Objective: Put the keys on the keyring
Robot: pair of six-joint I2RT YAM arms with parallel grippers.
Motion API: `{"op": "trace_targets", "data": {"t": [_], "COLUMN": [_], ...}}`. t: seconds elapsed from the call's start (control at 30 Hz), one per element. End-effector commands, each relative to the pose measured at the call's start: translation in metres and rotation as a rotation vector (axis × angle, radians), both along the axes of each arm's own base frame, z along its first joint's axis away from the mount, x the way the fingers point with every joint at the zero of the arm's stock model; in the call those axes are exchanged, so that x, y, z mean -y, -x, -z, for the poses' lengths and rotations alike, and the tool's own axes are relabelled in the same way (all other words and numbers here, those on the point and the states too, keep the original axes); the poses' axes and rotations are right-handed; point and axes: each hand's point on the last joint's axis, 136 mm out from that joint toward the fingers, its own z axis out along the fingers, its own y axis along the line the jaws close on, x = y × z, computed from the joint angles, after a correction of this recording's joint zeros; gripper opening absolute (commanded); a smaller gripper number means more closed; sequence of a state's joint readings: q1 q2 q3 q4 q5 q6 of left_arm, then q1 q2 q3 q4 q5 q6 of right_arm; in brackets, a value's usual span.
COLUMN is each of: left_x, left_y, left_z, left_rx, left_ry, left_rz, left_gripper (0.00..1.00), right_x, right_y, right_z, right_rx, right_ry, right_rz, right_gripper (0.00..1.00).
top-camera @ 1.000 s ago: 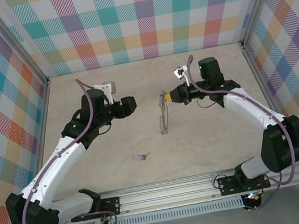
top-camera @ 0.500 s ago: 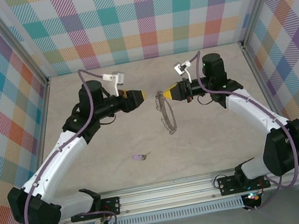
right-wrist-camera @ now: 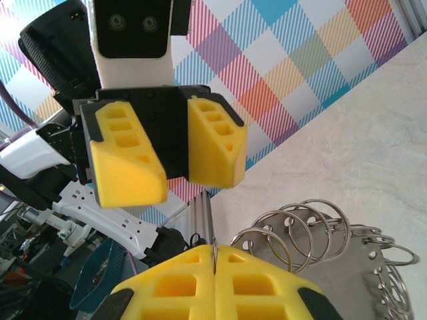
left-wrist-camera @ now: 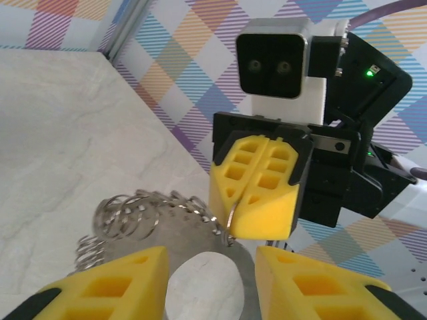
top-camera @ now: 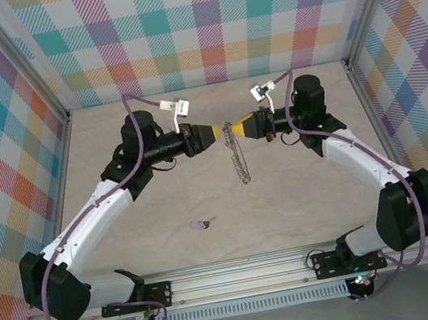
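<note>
Right claw (top-camera: 233,130): closed on large grey loop-fringed metal keyring (top-camera: 240,160), upper centre, dangling it within reach.
Left claw (top-camera: 214,133): jaws apart, facing it.
Tiny lilac-headed key (top-camera: 199,225): lower centre, on table (top-camera: 309,185).

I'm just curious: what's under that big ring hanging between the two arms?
Bare pale table beneath the keyring; the purple key lies apart. The right gripper covers its top.

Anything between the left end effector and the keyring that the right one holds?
Nothing visible. The left end effector faces the keyring with jaws apart, open air between them. The right end effector is shut on the ring's edge just beyond. The key lies on the table, apart.
</note>
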State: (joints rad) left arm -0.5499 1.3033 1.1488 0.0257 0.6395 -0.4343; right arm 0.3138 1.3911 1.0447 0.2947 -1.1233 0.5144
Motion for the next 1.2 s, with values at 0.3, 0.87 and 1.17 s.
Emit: {"op": "trace_targets", "data": {"t": [0.3,0.87,1.17], "left_x": [0.020,0.030,0.033], "left_y": [-0.001,-0.001,0.003], "left_z": [0.001,-0.006,-0.002], "left_rx": [-0.006,-0.006,-0.008], "left_ry": [0.045,0.096,0.095], "left_rz": [0.052,0.073,0.089], "left_gripper": [0.38,0.38,0.30], "right_x": [-0.004,-0.013,-0.016], "right_y": [-0.002,-0.004,-0.006], "right_z": [-0.009,-0.014,-0.013], "right_rx": [0.039,0.041,0.037], "right_ry": [-0.049,-0.072,-0.078], "right_rz": [-0.011,-0.020,-0.016], "right_gripper": [0.00,0.00,0.00]}}
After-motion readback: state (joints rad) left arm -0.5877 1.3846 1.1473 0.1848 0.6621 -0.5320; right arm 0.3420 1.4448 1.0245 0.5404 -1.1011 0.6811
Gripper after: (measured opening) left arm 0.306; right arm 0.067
